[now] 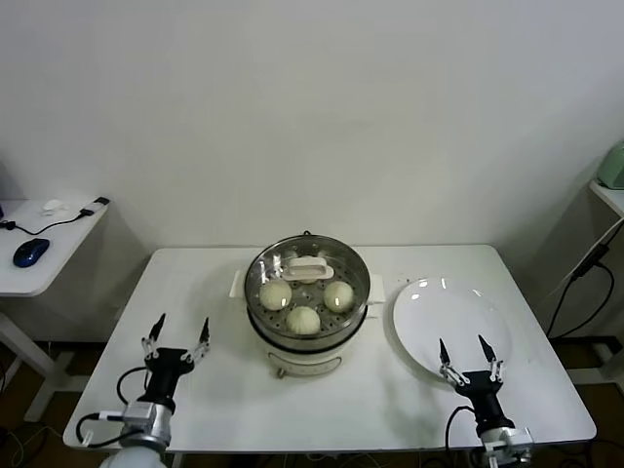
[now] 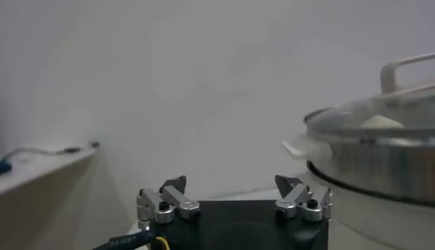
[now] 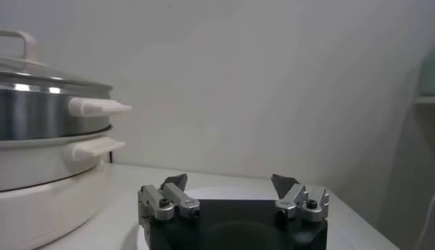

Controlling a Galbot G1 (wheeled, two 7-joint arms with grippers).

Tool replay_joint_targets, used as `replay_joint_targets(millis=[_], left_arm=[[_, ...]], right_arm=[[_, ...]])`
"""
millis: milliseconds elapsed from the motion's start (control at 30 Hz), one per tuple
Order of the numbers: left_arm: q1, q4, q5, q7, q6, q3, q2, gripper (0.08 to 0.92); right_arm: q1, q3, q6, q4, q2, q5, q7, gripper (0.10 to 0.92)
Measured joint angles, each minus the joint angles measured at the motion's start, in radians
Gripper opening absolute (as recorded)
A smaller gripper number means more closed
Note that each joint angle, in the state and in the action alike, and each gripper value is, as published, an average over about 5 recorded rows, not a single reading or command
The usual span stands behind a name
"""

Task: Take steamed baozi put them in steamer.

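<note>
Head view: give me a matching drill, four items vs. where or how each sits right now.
Items:
1. baozi
2. glass lid
3. plate
4. left gripper

States:
A. empty, on the table beside the steamer, on the robot's right
B. open, holding nothing, over the near left part of the table
C. closed over the steamer pot
D. inside the steamer, under the lid

Pairs: 1-D, 2-C, 3-A, 4-B
</note>
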Motion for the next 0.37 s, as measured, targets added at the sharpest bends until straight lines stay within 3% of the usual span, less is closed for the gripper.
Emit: replay_joint_targets(millis=[367], left_arm=[[0.035,0.068,-0.102,0.029,-0.085,-0.024,0.007,0.823]], right_arm=[[0.009,-0.008,-0.002,-0.009,0.002,0.008,0.001,0.823]])
